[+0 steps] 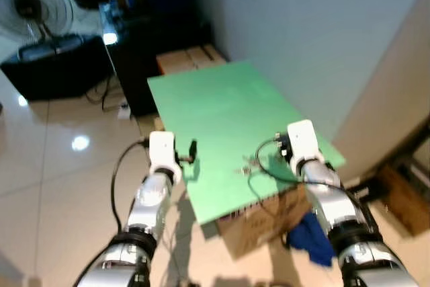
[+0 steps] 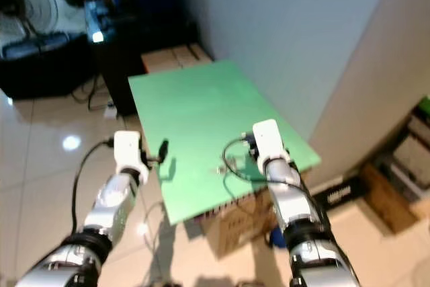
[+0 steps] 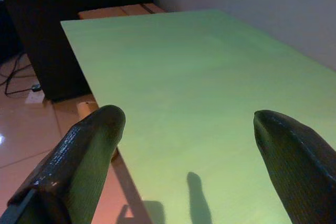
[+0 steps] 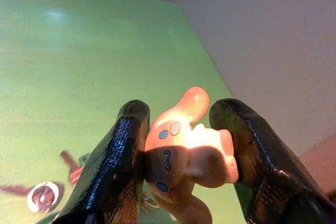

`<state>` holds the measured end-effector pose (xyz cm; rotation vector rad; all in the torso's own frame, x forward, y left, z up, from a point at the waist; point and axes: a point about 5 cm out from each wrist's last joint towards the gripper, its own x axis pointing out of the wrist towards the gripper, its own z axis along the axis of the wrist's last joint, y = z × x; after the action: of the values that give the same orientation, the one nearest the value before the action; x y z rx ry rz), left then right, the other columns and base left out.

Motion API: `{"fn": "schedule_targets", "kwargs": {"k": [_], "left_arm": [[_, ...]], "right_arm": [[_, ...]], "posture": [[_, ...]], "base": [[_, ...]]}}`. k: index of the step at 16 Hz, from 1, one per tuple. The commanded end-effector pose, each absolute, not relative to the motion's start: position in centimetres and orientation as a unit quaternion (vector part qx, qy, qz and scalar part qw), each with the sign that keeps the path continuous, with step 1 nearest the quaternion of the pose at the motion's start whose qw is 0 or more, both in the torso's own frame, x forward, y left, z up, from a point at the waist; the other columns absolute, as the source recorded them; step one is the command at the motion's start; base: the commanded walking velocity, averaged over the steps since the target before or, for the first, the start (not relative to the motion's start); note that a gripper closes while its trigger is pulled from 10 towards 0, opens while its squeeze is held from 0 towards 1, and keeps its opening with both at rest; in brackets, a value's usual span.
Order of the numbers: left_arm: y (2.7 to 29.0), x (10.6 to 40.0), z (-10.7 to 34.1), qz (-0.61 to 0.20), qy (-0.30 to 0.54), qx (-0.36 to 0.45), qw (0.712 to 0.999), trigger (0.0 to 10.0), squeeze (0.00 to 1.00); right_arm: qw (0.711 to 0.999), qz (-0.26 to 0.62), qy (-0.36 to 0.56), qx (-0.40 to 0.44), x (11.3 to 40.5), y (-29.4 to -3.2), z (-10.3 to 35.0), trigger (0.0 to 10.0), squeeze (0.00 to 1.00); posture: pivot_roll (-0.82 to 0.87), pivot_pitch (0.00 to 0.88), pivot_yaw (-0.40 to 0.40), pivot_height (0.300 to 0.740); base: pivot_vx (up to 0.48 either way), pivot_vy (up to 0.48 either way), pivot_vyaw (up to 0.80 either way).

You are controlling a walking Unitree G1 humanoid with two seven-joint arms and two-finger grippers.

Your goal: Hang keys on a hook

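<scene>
A green table stands against a pale wall. My right gripper hovers over its near right part, shut on a pale cartoon figure charm of a keychain. The ring and keys lie on the tabletop, to the left of the charm, and appear as small metal bits in the left eye view. My left gripper is at the table's near left edge, open, with nothing between its fingers.
A cardboard box and a blue cloth lie under the table's near end. Behind the table stand a dark cabinet and wooden boxes. A fan and a black case sit far left on the tiled floor.
</scene>
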<state>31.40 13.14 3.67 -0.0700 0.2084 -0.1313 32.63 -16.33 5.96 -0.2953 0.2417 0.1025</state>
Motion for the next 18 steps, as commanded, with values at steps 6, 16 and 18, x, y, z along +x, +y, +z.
{"fn": "schedule_targets", "kwargs": {"k": [6, 16, 18], "left_arm": [[13.01, 31.45, 3.80, -0.067, 0.103, -0.032, 0.992, 10.0, 0.00], [13.17, 31.30, 3.69, -0.056, 0.104, -0.025, 0.993, 10.0, 0.00], [13.21, 31.22, 3.64, -0.054, 0.104, -0.026, 0.993, 10.0, 0.00]], "right_arm": [[0.983, 0.088, 0.104, -0.126, 32.70, -15.45, 6.41, 10.0, 0.00], [0.982, 0.104, 0.108, -0.117, 32.48, -15.42, 6.04, 10.0, 0.00], [0.981, 0.110, 0.111, -0.115, 32.41, -15.24, 5.89, 10.0, 0.00]], "posture": [[-0.18, 0.000, 0.059, 0.740], [-0.17, 0.000, 0.047, 0.740], [-0.16, 0.000, 0.045, 0.740]], "base": [[0.000, 0.000, 0.46], [0.000, 0.000, 0.46], [0.000, 0.000, 0.46]]}}
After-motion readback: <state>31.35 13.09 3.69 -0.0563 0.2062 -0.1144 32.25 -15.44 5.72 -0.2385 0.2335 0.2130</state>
